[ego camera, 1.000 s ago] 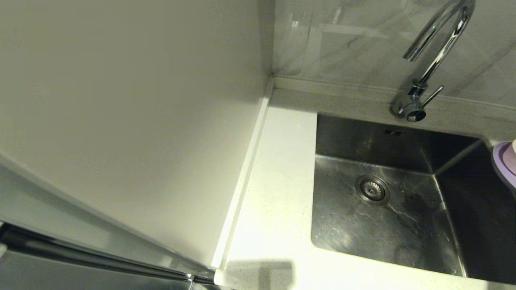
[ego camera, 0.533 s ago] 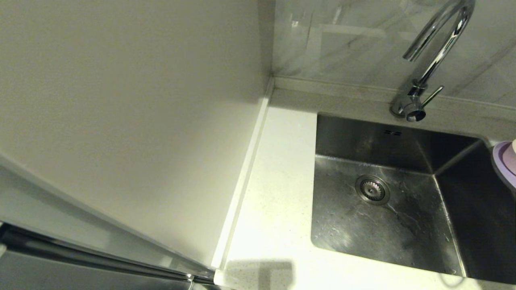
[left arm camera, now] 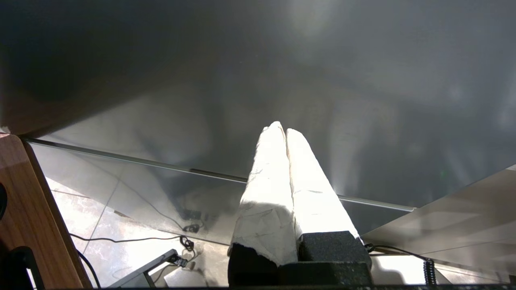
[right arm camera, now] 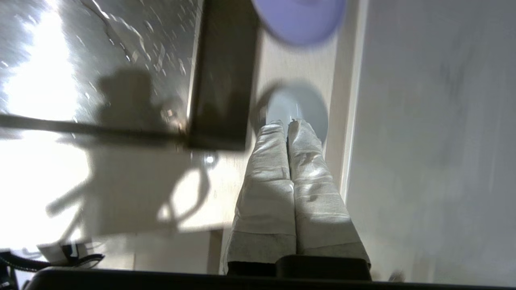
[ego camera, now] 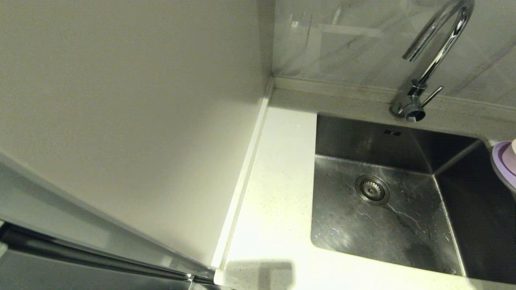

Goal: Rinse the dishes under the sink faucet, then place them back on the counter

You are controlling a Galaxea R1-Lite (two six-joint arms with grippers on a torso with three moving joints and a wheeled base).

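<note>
The right gripper (right arm camera: 287, 123), fingers pressed together and holding nothing, hangs over the counter (right arm camera: 282, 64) beside the sink (right arm camera: 121, 48). Its tips point at the bowl (right arm camera: 300, 106); the plate (right arm camera: 298, 20) lies beyond. The left gripper (left arm camera: 285, 131) is parked, fingers together, empty.

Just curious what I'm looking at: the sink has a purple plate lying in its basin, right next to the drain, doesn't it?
Not quite. The sink basin holds only the drain. The purple plate sits on the counter beside the sink, as the head view shows.
</note>
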